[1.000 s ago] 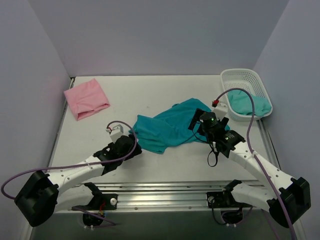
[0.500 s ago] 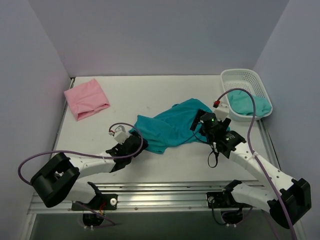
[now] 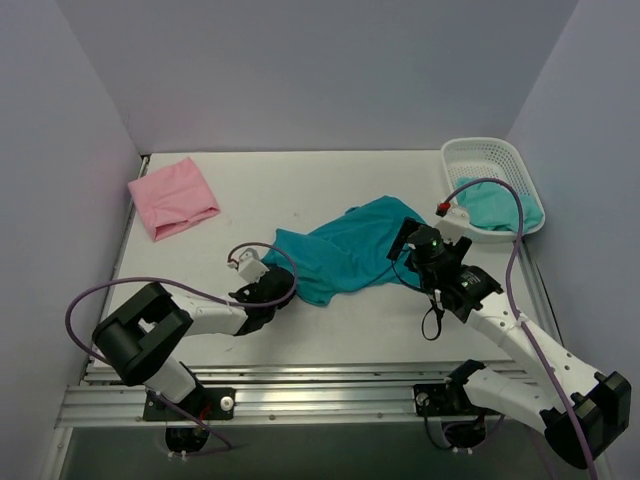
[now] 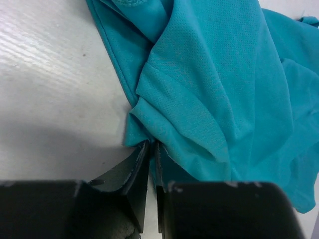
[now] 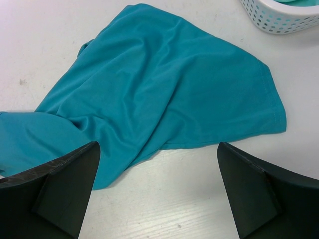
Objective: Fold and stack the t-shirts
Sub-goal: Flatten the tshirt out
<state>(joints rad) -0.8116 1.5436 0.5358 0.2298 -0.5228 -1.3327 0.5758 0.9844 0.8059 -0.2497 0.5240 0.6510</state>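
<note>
Teal shirt (image 3: pixel 345 252), thin mesh-knit and rumpled into soft folds, lies mid-table. Its long axis runs from 8 o'clock to 2 o'clock in the top view. At the 8 o'clock end the left gripper (image 4: pixel 151 149) lies low on the table (image 3: pixel 300 185), jaws almost together, pinching a bunched edge of the cloth. The right gripper (image 3: pixel 408 240) hovers over the 3 o'clock end, its dark wedge-shaped fingers (image 5: pixel 65 184) spread wide and holding nothing. A pink shirt (image 3: pixel 173 197), folded to a rough square, sits at 10 o'clock. A white perforated basket (image 3: pixel 480 144) at 2 o'clock holds a second teal shirt (image 3: pixel 488 208).
</note>
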